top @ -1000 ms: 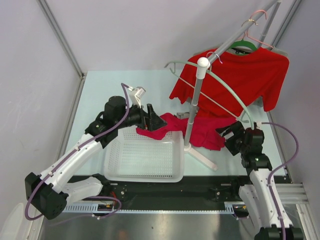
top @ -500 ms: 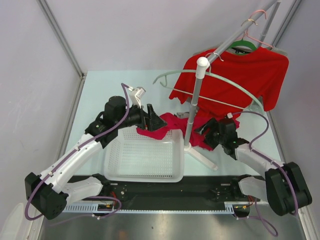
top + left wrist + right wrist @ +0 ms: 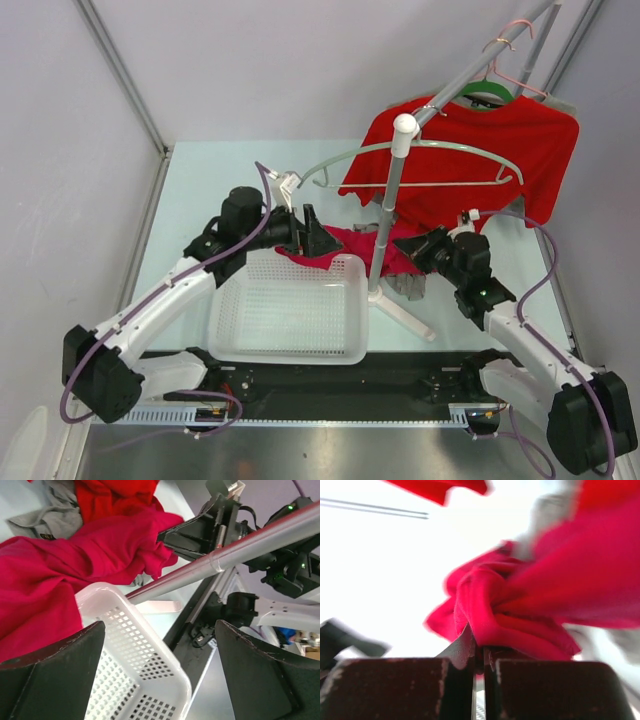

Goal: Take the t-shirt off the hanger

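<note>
The white basket (image 3: 290, 320) lay on the near side, left of the rack pole (image 3: 385, 225). The left gripper (image 3: 318, 238), jaws wide apart and holding nothing, had shifted slightly toward the pole. The t-shirt (image 3: 350, 245) lay bunched at the pole's foot, off the hanger. The right gripper (image 3: 412, 246), open one second earlier, had closed on a t-shirt fold just right of the pole. Farther back, the hanger (image 3: 420, 149), previously tilted, hung nearly level by the pole's top.

White links, black joints and a looping purple cable (image 3: 549, 275) make up the left arm (image 3: 160, 305) and right arm (image 3: 525, 335), tipped by the black left gripper (image 3: 320, 238) and right gripper (image 3: 408, 246).
</note>
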`<state>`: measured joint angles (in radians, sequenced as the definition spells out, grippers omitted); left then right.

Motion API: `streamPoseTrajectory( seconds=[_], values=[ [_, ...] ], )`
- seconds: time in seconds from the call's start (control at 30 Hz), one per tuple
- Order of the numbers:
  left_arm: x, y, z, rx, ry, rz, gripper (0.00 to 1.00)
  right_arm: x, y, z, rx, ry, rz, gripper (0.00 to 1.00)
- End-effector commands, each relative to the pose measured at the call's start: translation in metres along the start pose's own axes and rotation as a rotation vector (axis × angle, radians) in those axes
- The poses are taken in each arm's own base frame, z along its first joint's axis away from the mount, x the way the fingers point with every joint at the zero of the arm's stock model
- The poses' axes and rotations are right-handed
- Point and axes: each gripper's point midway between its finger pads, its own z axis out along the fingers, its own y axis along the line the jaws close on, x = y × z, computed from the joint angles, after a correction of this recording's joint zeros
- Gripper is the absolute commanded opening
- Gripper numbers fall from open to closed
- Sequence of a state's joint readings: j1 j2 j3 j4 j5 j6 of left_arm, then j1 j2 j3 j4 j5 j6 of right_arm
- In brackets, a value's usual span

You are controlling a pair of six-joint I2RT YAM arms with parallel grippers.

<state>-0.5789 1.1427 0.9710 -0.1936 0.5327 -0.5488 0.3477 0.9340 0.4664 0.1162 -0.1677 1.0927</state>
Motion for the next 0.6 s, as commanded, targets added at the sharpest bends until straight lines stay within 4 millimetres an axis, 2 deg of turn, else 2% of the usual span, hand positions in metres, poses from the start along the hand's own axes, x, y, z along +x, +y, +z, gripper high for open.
streamPoseTrajectory(
  seconds=[0.0, 0.1, 0.23, 0.57],
  values=[
    [-0.024, -0.031, 0.011, 0.142, -0.044, -0.008, 0.96, -0.012, 0.076, -0.013, -0.272, 0.015, 0.023, 0.0],
    [-0.031, -0.04, 0.019, 0.177, -0.073, 0.013, 0.98, -0.007, 0.108, -0.016, -0.378, 0.051, 0.043, 0.0],
    [-0.032, -0.04, 0.025, 0.187, -0.11, 0.037, 1.0, -0.003, 0.137, -0.016, -0.452, 0.075, 0.049, 0.0],
    [-0.021, -0.019, 0.032, 0.141, -0.154, -0.024, 1.0, 0.009, 0.163, -0.002, -0.519, 0.138, 0.12, 0.0]
  ],
)
